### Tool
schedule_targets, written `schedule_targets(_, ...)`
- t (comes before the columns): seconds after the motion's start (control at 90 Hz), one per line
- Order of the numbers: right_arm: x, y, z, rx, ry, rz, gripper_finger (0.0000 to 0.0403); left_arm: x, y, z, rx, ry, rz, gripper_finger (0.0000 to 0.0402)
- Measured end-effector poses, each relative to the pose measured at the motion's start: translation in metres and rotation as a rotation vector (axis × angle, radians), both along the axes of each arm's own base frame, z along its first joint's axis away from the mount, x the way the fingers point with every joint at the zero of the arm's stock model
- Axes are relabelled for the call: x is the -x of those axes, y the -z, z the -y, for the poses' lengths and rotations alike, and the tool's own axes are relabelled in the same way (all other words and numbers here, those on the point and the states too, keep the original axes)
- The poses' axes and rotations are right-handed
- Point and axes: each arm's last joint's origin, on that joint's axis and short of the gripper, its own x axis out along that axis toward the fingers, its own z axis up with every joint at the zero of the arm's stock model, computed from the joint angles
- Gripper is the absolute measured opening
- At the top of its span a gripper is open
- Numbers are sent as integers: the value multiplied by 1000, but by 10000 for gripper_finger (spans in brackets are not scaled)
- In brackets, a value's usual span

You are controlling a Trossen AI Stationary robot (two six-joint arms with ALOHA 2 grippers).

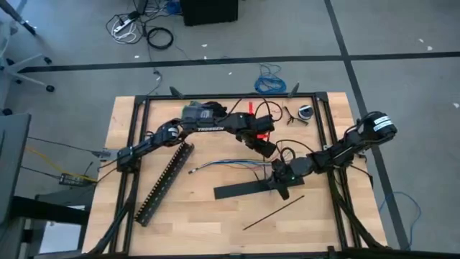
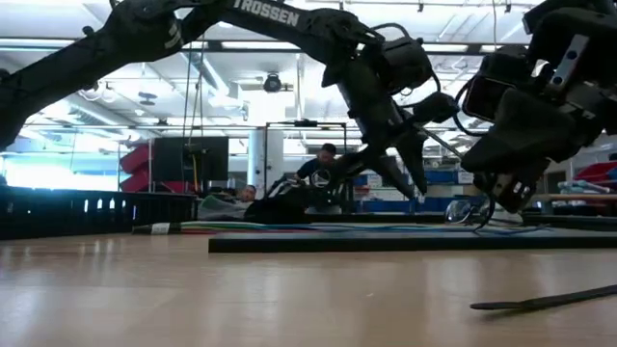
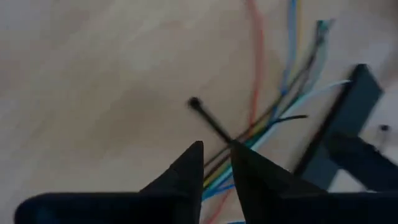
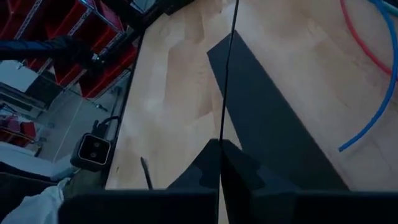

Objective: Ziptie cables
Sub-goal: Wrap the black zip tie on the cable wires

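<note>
Cables [image 1: 230, 165] lie fanned on the bench [image 1: 215, 216] just under my left gripper [image 1: 267, 149], whose fingers are open and empty. My right gripper [image 1: 280, 180] clamps one ziptie [image 4: 227, 68] (thin, springy). Wires look limp; best gathered mid-bundle.

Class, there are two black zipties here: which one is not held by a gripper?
The ziptie lying loose near the table's front edge; the other ziptie is pinched in the right gripper.

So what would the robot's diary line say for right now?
left gripper: open and empty above cables | right gripper: shut on ziptie | second ziptie: on table
</note>
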Motion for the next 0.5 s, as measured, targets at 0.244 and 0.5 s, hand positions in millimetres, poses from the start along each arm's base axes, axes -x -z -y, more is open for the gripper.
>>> schedule_targets(0.244,0,0,0,0,-3,0,0,-4,-21,-5,12,24,88,22)
schedule_targets(0.5,0,-1,0,3,-5,14,0,-17,-32,-8,60,62,273,0)
